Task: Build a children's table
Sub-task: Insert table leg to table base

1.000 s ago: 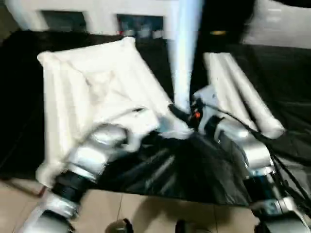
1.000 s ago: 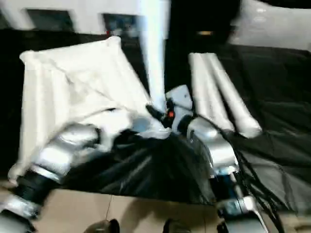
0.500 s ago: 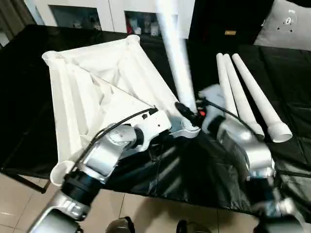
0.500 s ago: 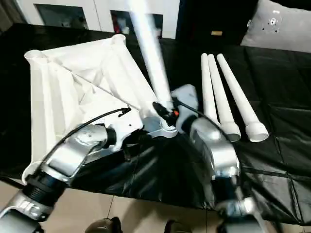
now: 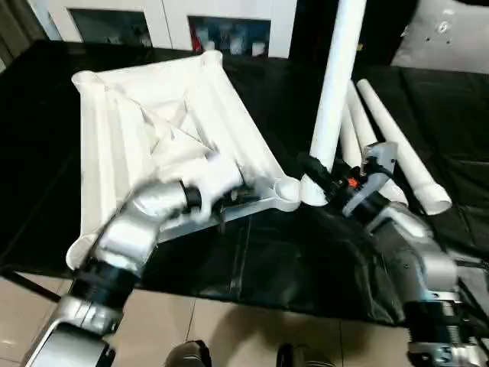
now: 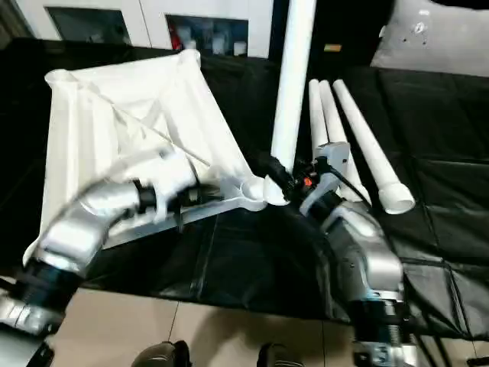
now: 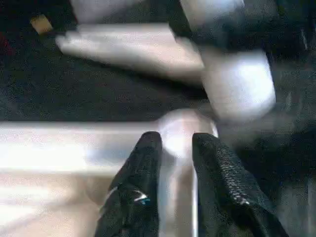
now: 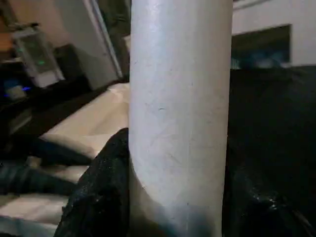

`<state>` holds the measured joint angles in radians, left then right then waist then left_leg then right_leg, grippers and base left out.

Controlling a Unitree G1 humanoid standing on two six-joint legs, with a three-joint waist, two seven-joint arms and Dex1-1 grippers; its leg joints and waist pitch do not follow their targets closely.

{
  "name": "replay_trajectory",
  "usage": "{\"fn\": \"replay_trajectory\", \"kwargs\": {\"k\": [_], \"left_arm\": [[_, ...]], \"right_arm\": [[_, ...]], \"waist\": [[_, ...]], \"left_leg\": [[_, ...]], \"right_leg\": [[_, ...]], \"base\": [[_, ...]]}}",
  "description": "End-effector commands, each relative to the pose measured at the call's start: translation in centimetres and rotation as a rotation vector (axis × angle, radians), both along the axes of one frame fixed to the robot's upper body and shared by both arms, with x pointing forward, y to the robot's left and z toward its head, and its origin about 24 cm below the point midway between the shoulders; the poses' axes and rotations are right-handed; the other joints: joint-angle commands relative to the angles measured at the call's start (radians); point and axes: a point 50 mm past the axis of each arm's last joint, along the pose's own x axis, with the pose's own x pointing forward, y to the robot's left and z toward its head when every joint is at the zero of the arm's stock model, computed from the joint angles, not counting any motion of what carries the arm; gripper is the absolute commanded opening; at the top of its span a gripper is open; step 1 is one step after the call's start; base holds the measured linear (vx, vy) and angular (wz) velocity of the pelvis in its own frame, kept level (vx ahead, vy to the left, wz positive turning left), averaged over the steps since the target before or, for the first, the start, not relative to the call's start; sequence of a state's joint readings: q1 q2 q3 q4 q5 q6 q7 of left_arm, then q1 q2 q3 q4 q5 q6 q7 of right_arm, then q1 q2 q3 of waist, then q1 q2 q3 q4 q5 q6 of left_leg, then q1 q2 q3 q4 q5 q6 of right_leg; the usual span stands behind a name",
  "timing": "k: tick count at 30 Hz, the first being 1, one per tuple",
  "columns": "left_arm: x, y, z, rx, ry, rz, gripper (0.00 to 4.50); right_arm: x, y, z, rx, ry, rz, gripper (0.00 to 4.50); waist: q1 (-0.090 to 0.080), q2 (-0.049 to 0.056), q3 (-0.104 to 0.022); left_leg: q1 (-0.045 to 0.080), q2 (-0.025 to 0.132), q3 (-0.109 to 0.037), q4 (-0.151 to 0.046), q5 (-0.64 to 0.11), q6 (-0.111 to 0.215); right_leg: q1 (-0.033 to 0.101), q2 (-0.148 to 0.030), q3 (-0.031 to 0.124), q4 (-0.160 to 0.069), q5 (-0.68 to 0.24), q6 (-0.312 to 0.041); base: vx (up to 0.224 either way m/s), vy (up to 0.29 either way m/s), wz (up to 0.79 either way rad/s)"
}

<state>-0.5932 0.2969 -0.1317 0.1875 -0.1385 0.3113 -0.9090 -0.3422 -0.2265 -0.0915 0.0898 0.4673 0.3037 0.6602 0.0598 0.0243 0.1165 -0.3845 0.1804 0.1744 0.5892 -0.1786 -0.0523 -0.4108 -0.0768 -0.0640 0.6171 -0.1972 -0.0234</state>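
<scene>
right tool (image 5: 315, 177): clamped on upright leg (image 5: 335, 92), foot beside tabletop (image 5: 153, 130) corner socket (image 5: 285, 189) | left tool (image 7: 174, 148): fingers slightly parted astride tabletop rim near socket | three legs (image 5: 397, 153) beyond

My two forearms: shiny silver, round and smooth. Black ribbed rings near each elbow, silver again below. My left wrist block white, black parts on its front. My right gripper (image 5: 312, 177): black fingers, tiny red and orange spot beside them. Thin black cable loops over my right wrist. My left gripper (image 7: 175, 148): two black fingers (image 7: 143, 163), bumpy rough skin, rounded tips.
</scene>
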Motion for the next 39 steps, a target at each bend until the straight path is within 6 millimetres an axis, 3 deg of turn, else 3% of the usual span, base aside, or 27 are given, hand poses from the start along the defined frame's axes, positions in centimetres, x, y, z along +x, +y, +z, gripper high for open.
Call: {"fn": "replay_trajectory", "kwargs": {"k": [1,3,6,10,17,19,22,29,32,34,35,39], "left_arm": [[0.8,0.1,2.0,-0.167,0.03,0.029,1.54],[1.0,-0.5,3.1,-0.26,0.049,0.013,1.74],[0.7,-2.2,4.3,-0.41,0.119,-0.059,1.89],[0.4,-3.6,4.6,-0.473,0.178,-0.1,2.21],[0.4,-4.7,4.4,-0.519,0.233,-0.098,2.74],[-0.5,-5.0,5.3,-0.603,0.248,-0.193,2.9],[-1.1,-5.1,5.1,-0.571,0.239,-0.239,3.05],[-1.1,-5.1,4.7,-0.54,0.222,-0.221,3.07],[-0.9,-5.1,4.7,-0.539,0.223,-0.203,2.79],[0.1,-4.9,4.5,-0.517,0.183,-0.11,2.62],[0.1,-4.9,4.5,-0.517,0.183,-0.11,2.52],[0.7,-4.5,4.7,-0.558,0.177,-0.051,2.19]], "right_arm": [[-0.4,0.6,0.7,0.006,-0.016,0.078,1.89],[-0.7,1.0,0.9,0.008,-0.016,0.117,1.89],[-1.0,2.1,1.1,0.0,-0.025,0.173,1.89],[-1.2,3.0,1.4,0.007,-0.04,0.208,1.89],[-1.4,3.8,1.4,0.001,-0.033,0.223,1.89],[-1.2,3.6,0.9,-0.017,-0.01,0.206,1.89],[-1.3,3.5,0.8,-0.038,-0.003,0.216,1.89],[-1.4,3.4,0.4,-0.076,0.008,0.219,1.89],[-1.4,3.4,0.4,-0.077,0.008,0.219,1.89],[-1.4,3.4,0.4,-0.092,0.006,0.229,1.89],[-1.4,3.4,0.4,-0.092,0.006,0.229,1.89],[-1.2,3.3,0.6,-0.105,0.001,0.228,1.89]], "waist": [[0.007,-0.007,-0.101],[0.013,-0.004,-0.104],[0.022,-0.008,-0.111],[0.034,-0.01,-0.116],[0.038,-0.007,-0.119],[0.038,-0.008,-0.119],[0.038,-0.009,-0.121],[0.037,-0.008,-0.123],[0.036,-0.01,-0.122],[0.034,-0.018,-0.122],[0.035,-0.014,-0.122],[0.036,-0.017,-0.123]], "left_leg": [[0.017,0.044,-0.007,-0.059,-0.117,0.051],[0.015,0.044,-0.009,-0.056,-0.106,0.054],[0.012,0.042,-0.008,-0.048,-0.062,0.076],[0.009,0.038,-0.007,-0.043,-0.038,0.103],[0.009,0.038,-0.01,-0.042,-0.063,0.081],[0.007,0.037,-0.011,-0.042,-0.067,0.077],[0.008,0.038,-0.011,-0.042,-0.066,0.081],[0.008,0.037,-0.011,-0.041,-0.074,0.069],[0.009,0.037,-0.011,-0.042,-0.088,0.065],[0.009,0.037,-0.011,-0.042,-0.088,0.066],[0.009,0.036,-0.011,-0.041,-0.089,0.067],[0.007,0.036,-0.011,-0.04,-0.082,0.064]], "right_leg": [[0.07,-0.068,0.049,-0.062,-0.081,-0.276],[0.07,-0.07,0.048,-0.062,-0.075,-0.278],[0.072,-0.07,0.047,-0.054,-0.021,-0.282],[0.072,-0.067,0.047,-0.053,0.004,-0.273],[0.072,-0.066,0.044,-0.058,-0.049,-0.247],[0.073,-0.066,0.044,-0.058,-0.054,-0.246],[0.072,-0.063,0.044,-0.057,-0.043,-0.245],[0.072,-0.063,0.044,-0.06,-0.081,-0.218],[0.071,-0.062,0.044,-0.062,-0.092,-0.219],[0.073,-0.061,0.044,-0.063,-0.096,-0.21],[0.071,-0.061,0.044,-0.064,-0.1,-0.208],[0.072,-0.063,0.045,-0.062,-0.106,-0.204]], "base": [[0.0,0.0,0.0],[0.0,0.0,0.0],[0.0,0.0,0.0],[0.0,0.0,0.0],[0.0,0.0,0.0],[0.0,0.0,0.0],[0.0,0.0,0.0],[0.0,0.0,0.0],[0.0,0.0,0.0],[0.0,0.0,0.0],[0.0,0.0,0.0],[0.0,0.0,0.0]]}}
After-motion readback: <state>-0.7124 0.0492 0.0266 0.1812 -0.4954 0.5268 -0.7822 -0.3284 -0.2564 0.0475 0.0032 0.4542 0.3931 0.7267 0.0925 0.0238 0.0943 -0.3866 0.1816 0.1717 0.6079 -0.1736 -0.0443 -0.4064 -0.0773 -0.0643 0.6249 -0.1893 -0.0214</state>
